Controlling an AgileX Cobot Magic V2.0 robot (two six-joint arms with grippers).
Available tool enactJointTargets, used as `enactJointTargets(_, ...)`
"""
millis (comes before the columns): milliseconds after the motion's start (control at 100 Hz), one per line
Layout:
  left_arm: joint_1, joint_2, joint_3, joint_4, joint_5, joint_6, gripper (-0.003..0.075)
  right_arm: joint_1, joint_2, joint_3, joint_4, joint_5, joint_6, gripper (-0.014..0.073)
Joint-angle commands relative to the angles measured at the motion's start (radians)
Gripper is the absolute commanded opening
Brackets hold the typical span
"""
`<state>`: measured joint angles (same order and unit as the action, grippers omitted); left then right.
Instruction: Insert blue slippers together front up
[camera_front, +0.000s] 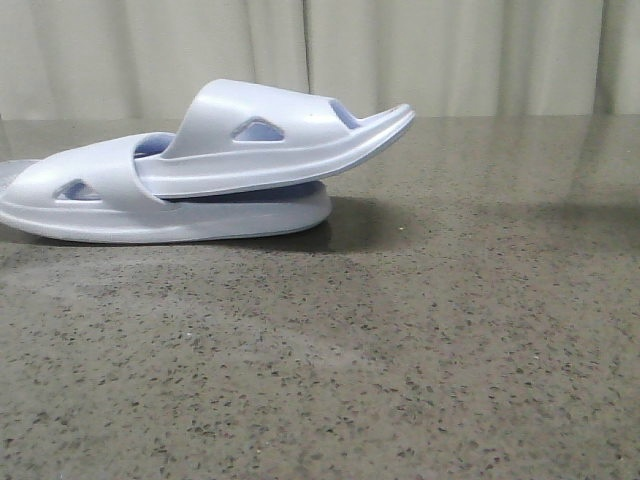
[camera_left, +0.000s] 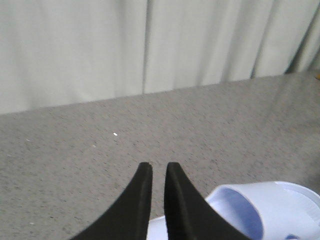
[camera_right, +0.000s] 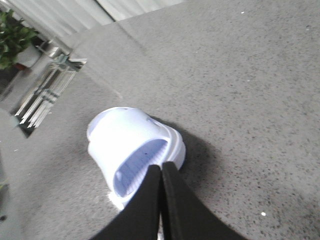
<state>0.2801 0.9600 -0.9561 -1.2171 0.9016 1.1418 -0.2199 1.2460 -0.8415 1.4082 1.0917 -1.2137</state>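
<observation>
While the right gripper's jaws sit clenched on nothing and the left's sit slightly open, the blue slippers (camera_front: 200, 170) lie nested near the table's (camera_front: 420, 360) left edge.

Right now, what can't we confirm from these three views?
- Lower slipper, front view: its left end is cut off by the frame edge, and the footbed is hidden under the upper slipper.
- Left gripper, left wrist view: only the fingers show, a narrow gap between them; the slipper beside it runs off the frame.
- Right gripper, right wrist view: its fingers cover the slipper's near edge, so contact is unclear.
</observation>
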Motion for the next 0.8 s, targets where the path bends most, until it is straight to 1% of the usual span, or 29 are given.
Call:
enactJointTargets(0,-0.012,-0.067,0.008,-0.034,-0.126,0.003,0.0015,0.031,-0.094,0.027,0.074,-0.091,-0.004,-0.0089)
enactJointTargets(100,-0.062,-0.109,0.070,0.022,-0.222,0.003,0.0015,0.091,-0.190,0.089,0.074,-0.256,-0.004,-0.0089)
enactJointTargets(220,-0.151,-0.141,0.156,0.122,-0.333,0.003,0.0015,0.174,-0.309,0.152,0.074,-0.470,-0.004,-0.0089)
enactJointTargets(290,-0.191,-0.164,0.205,0.145,-0.366,0.003,0.0015,0.213,-0.364,0.194,0.065,-0.548,-0.004,-0.0089)
enactJointTargets(370,-0.220,-0.194,0.265,0.116,-0.387,0.007,0.0015,0.250,-0.410,0.248,0.052,-0.592,-0.004,-0.0089)
enactJointTargets(440,-0.233,-0.223,0.320,0.007,-0.406,0.064,0.0015,0.275,-0.450,0.306,0.052,-0.623,-0.006,-0.0089)
enactJointTargets(560,-0.233,-0.273,0.425,-0.290,-0.406,0.278,0.0015,0.301,-0.527,0.420,0.052,-0.682,-0.016,-0.0089)
enactJointTargets(630,-0.233,-0.300,0.490,-0.410,-0.406,0.376,0.0015,0.306,-0.581,0.488,0.056,-0.708,-0.015,-0.0089)
enactJointTargets(700,-0.233,-0.321,0.553,-0.512,-0.406,0.457,0.0015,0.306,-0.638,0.550,0.102,-0.735,-0.017,-0.0089)
enactJointTargets(790,-0.233,-0.341,0.625,-0.620,-0.401,0.558,0.0015,0.306,-0.711,0.606,0.123,-0.756,-0.019,-0.0089)
